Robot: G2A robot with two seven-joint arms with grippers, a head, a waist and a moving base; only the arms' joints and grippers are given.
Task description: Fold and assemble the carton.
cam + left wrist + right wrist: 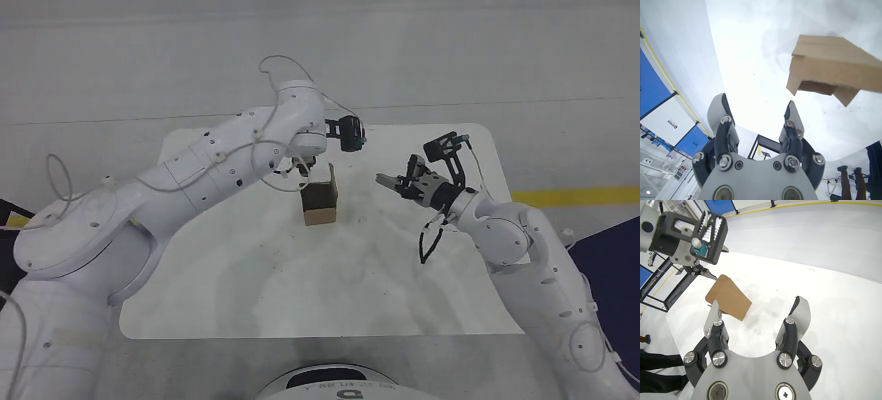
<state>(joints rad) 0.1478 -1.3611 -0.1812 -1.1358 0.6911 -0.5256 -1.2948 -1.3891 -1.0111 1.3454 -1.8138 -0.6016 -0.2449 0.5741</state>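
Left gripper [303, 172] first: we find it spread wide and empty, hanging just beside the upper far corner of the carton [320, 197]. In its own wrist view the left gripper [757, 109] points past the carton [829, 62], which lies off to one side of the open jaws and not between them. The right wrist view brings one of its fingertips [713, 276] so close to the carton's top flap that we cannot tell whether the two touch. We take this as a stance for nudging or pinning a flap, not for gripping the body.

Between the arms, the carton [728, 296] stands upright on the table [300, 290], toward the far side. It is already opened into a box shape. The left wrist view shows flaps at one end hanging loose, with a gap into the inside, so we judge the assembly to be only partly done.

On the other side, the right gripper [385, 183] hovers near the carton but apart from it. Its fingers are parted, holding nothing, and aimed at the carton's side. Its own view shows the right gripper [757, 308] the same way, with bare table between its fingers.

We think the arms flank the carton so that one can brace it while the other folds. The carton looks light and empty, so a push from one side alone could tip or slide it.
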